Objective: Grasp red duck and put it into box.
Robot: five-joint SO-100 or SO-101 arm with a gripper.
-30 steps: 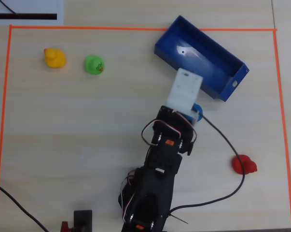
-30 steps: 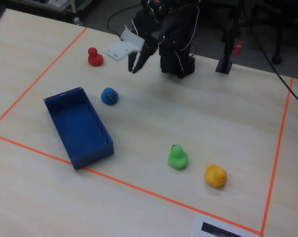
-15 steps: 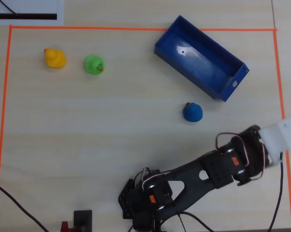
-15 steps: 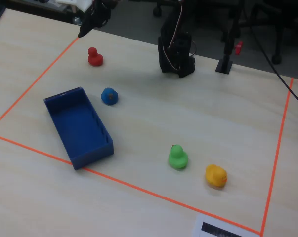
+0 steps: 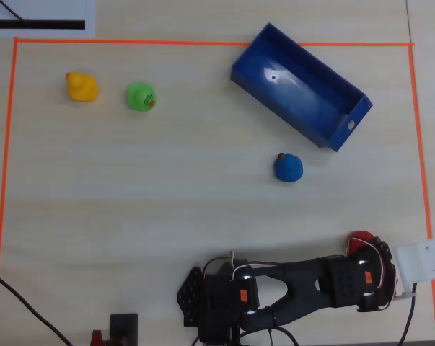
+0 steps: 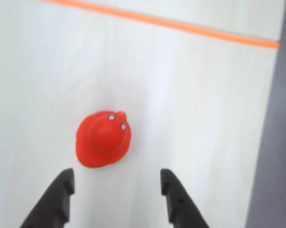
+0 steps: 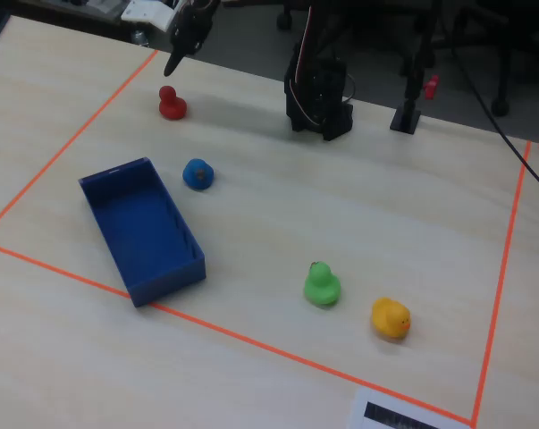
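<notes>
Red duck [image 6: 103, 138] sat on the counter [image 6: 180, 85] near the orange tape line [image 6: 157, 21], just ahead of the tool [image 6: 115, 185], whose jaws stood wide and empty; a skewed descent could nudge it aside, well apart from the box [image 5: 301, 85]

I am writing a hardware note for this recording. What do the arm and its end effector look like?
The arm is black plastic with small orange labels on its motors and thin looping white and dark wires. A white rectangular block sits at the wrist. The end effector has two dark, tapered fingers.
</notes>
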